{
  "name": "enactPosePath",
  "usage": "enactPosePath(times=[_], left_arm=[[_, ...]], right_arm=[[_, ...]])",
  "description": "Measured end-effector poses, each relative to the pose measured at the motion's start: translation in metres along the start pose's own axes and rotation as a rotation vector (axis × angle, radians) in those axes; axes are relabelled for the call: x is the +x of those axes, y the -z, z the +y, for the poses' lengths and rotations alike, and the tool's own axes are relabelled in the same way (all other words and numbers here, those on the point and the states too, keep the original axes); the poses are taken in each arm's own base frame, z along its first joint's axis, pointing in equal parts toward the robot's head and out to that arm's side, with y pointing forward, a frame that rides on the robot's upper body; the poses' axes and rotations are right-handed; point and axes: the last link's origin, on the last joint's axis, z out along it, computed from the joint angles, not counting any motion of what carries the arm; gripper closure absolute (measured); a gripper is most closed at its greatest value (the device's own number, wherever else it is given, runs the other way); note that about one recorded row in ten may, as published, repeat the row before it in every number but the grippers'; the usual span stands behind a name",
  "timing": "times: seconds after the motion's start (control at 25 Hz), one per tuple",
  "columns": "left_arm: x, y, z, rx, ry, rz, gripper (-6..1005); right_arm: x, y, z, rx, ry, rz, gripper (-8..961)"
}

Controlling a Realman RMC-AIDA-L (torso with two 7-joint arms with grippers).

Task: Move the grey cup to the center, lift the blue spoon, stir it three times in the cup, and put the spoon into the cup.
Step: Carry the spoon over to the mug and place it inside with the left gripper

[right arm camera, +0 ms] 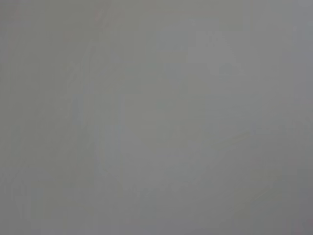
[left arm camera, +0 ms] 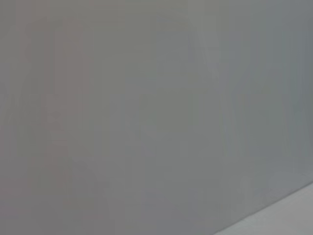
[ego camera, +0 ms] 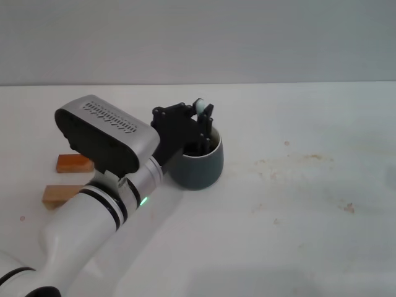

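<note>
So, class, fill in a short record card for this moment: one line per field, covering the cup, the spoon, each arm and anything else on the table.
cup: grey cup upright on the white table
spoon: blue spoon, only its pale top shows above the gripper
left arm: left gripper is held level above the cup's mouth
right arm: not in view
other items: two wooden blocks beside the left arm

one grey cup, two wooden blocks (perhaps one spoon, mostly hidden).
</note>
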Motion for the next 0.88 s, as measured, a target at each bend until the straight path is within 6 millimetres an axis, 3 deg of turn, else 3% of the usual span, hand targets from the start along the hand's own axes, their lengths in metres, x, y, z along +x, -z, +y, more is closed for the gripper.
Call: enactPosePath(times=[0.44, 0.72, 0.88], left_arm=[[-0.015, 0.022, -0.018, 0.081, 0.029, -0.026, 854], [-0.013, 0.042, -0.010, 0.083, 0.055, -0.026, 854], [-0.006, 0.043, -0.004, 0.067, 0.043, -0.016, 854]], right_arm=[[-0.004, 0.001, -0.001, 0.002, -0.004, -0.013, 922], [-0.007, 0.000, 0.001, -0.004, -0.007, -0.021, 922], [-0.007, 0.000, 0.002, -0.007, -0.005, -0.021, 922]])
